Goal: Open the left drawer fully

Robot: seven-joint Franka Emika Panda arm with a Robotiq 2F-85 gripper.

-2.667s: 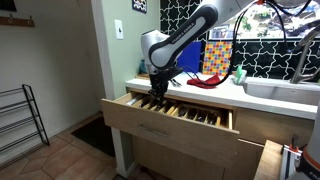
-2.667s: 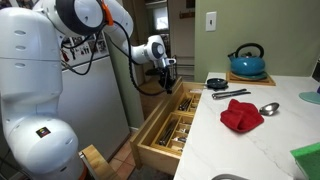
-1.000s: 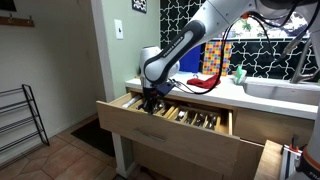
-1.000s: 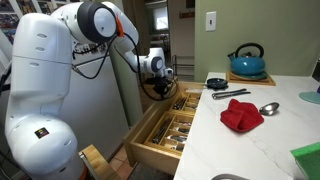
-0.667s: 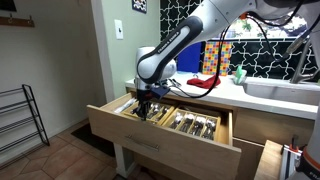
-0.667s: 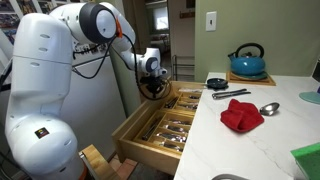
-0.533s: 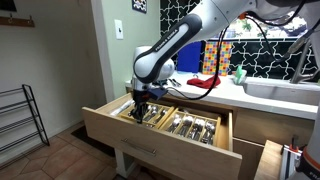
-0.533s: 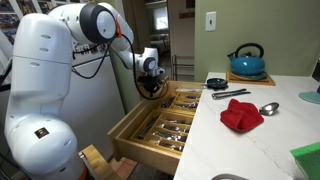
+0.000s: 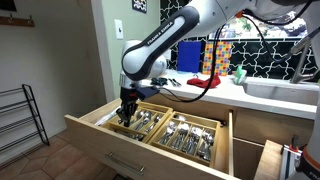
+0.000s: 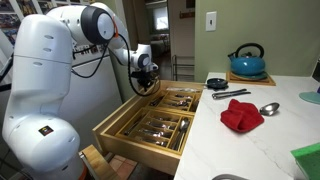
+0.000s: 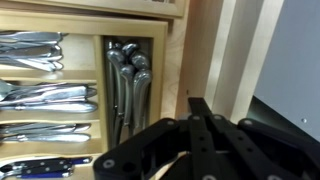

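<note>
Two rows of cutlery compartments lay exposed in the drawer (image 9: 118, 157), which stood pulled far out from under the counter (image 9: 262, 101); in both exterior views its front panel reached well past the cabinet face (image 10: 138, 148). Half a second before, it had been noticeably less far out, and 2.7 s before, only the front compartments showed, so it had kept sliding outward. The pincer (image 9: 125, 114) hung down into the front left corner of the drawer, just behind the front panel, and had travelled outward with it (image 10: 140, 88). In the wrist view the pincer (image 11: 201, 108) had its fingers drawn narrow, nearly together, over a wooden wall beside the cutlery (image 11: 128, 85); whether they pressed on that wood could not be told. Forks and spoons lay lengthwise in the compartments, unshifted by the pull. On the counter (image 10: 225, 150), well apart from the drawer, a red cloth (image 10: 240, 115) sat beside a spoon (image 10: 266, 108), with a teal kettle (image 10: 247, 62) behind them near the wall. None of these had moved since the earlier frames
</note>
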